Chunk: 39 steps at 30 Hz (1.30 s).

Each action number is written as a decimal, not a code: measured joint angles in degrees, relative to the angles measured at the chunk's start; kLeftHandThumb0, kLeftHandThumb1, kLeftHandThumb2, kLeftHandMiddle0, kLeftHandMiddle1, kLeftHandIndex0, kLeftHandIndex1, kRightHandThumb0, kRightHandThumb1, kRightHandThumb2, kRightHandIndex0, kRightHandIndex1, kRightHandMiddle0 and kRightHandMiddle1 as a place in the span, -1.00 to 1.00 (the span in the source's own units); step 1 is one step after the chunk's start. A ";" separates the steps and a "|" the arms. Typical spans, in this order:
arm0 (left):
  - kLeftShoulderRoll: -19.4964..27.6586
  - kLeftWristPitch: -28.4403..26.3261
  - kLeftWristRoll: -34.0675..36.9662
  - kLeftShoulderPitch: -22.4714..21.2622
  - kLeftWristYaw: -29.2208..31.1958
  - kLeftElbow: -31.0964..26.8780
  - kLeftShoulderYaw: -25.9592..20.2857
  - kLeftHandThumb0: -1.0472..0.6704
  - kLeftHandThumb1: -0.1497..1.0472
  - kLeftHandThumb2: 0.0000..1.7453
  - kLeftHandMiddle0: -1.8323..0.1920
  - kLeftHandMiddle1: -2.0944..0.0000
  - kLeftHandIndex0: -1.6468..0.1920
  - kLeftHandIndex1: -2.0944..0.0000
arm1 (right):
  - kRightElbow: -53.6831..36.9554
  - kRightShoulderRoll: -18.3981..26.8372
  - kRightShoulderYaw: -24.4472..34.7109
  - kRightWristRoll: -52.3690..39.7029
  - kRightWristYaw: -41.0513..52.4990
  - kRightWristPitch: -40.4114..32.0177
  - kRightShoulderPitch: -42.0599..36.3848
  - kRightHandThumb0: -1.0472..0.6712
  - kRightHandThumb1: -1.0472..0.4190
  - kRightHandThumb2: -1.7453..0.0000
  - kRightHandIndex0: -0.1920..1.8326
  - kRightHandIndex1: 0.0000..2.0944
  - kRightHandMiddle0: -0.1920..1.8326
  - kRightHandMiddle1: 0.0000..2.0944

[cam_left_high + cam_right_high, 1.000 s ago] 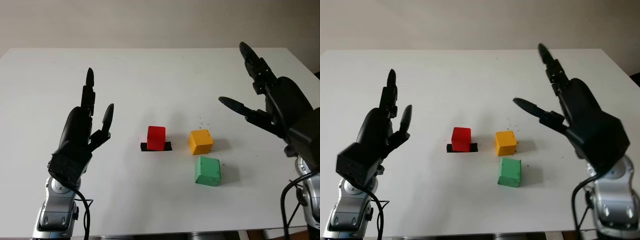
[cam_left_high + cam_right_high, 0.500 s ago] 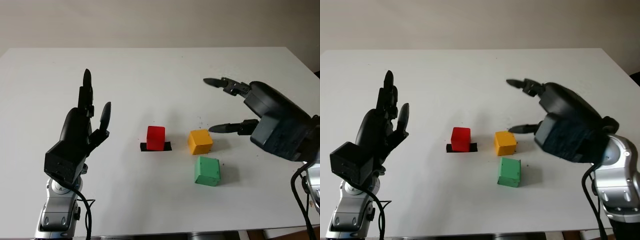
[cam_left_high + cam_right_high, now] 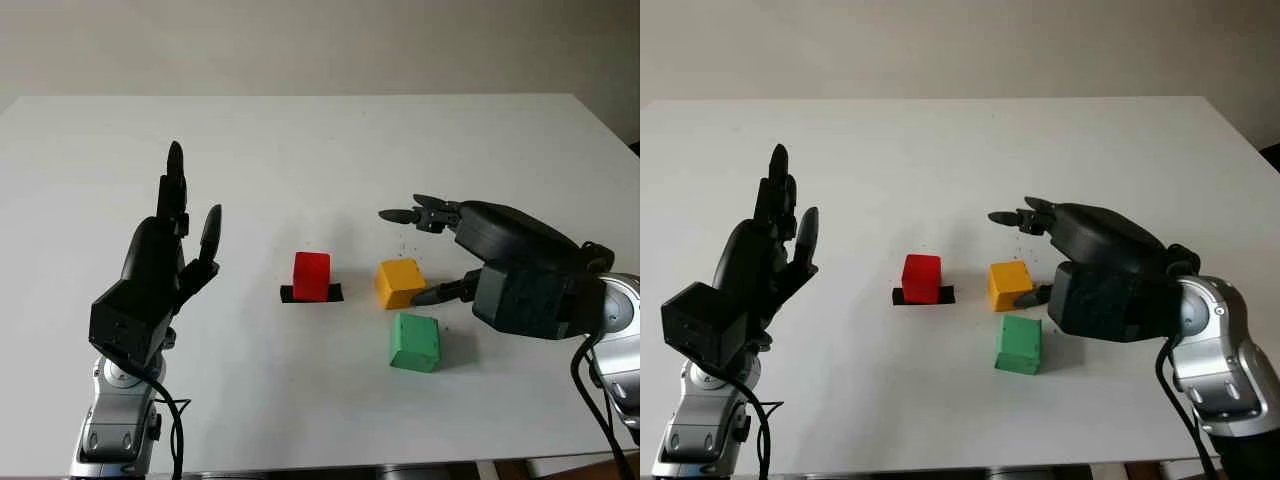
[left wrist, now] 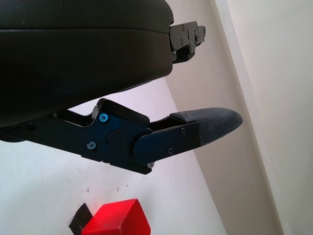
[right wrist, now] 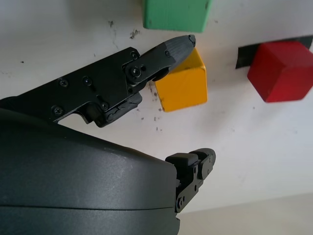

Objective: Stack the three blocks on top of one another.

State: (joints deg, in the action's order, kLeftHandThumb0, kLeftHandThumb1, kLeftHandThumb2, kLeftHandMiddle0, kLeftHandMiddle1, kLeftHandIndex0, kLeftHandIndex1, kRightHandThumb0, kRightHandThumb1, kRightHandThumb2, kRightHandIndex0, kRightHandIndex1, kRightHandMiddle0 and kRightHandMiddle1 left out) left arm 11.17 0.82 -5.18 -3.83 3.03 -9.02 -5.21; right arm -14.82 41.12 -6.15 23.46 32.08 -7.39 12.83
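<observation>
Three blocks sit mid-table: a red block on a black tape mark, a yellow block to its right, and a green block in front of the yellow one. My right hand is open, palm down, low over the table beside the yellow block. Its thumb reaches the yellow block at the corner nearest the green block; the other fingers extend beyond the block's far side. I cannot tell whether the thumb touches. My left hand is open, raised at the left.
The white table has bare surface all around the blocks. Its front edge runs just below the arms, and its right edge lies beyond my right hand. Small dark specks dot the surface near the yellow block.
My right hand has come down from a raised pose, turned palm down and moved left to the yellow block. The left hand has barely shifted. The blocks have not moved.
</observation>
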 measured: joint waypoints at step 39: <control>-0.41 -0.74 -3.87 1.19 -1.43 -1.45 1.99 -0.63 1.00 -0.21 0.99 0.95 0.99 0.95 | 5.81 -1.06 -2.77 5.67 -4.75 6.79 -0.15 -0.33 -0.76 0.94 -0.68 -0.93 -0.23 -0.83</control>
State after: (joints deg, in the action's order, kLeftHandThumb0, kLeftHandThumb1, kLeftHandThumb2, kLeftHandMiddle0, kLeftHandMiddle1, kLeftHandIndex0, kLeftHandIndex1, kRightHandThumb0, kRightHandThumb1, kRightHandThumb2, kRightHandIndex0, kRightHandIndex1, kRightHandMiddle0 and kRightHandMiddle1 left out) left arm 10.76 0.08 -9.05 -2.64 1.60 -10.47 -3.22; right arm -9.01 40.05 -8.91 29.13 27.33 -0.60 12.68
